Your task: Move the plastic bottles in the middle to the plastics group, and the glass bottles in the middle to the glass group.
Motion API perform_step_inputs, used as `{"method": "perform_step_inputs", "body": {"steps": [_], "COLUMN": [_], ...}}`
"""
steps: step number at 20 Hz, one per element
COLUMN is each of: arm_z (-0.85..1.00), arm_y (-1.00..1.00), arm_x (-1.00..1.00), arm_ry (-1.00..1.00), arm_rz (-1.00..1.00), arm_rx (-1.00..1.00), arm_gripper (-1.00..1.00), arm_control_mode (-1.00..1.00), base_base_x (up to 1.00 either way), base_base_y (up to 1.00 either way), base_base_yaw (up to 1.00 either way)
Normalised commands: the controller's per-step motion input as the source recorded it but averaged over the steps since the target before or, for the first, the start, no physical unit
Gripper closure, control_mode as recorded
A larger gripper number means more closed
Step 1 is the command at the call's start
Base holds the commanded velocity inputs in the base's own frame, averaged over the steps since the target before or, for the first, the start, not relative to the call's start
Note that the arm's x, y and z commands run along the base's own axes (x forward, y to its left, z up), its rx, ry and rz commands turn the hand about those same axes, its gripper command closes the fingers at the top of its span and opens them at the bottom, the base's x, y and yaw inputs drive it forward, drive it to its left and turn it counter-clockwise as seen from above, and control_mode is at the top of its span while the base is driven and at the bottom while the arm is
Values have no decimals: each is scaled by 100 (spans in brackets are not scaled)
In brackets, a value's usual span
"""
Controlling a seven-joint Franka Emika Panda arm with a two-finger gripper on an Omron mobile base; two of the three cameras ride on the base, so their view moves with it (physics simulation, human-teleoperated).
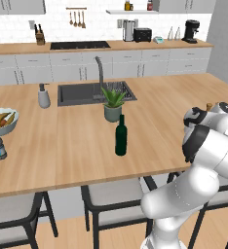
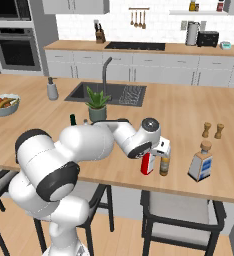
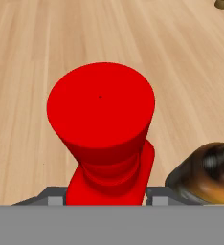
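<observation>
Progress looks partial: my pincer (image 2: 154, 159) pinches the red bottle (image 2: 147, 164) at the near right tabletop (image 2: 199, 110), just beside the brown bottle (image 2: 164, 164). I still see the green bottle (image 1: 121, 136) mid-tabletop, unmoved.

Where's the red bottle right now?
In the right base view the red bottle stands near the counter's front edge, right beside the brown bottle, under the gripper; the hand view looks down on its red cap.
</observation>
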Motion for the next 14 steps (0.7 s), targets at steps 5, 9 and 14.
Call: {"method": "perform_step_inputs", "body": {"steps": [5,9,14], "arm_z": [0,0,3], "arm_y": [0,0,7], "arm_x": [0,0,-1], "arm_ry": [0,0,0], "arm_rz": [0,0,0], "arm_rx": [0,0,0], "arm_gripper": [-100,-100,-100], "arm_control_mode": [-100,-100,-100], "base_base_x": [0,0,0], "base_base_y": [0,0,0], "base_base_yaw": [0,0,0]}}
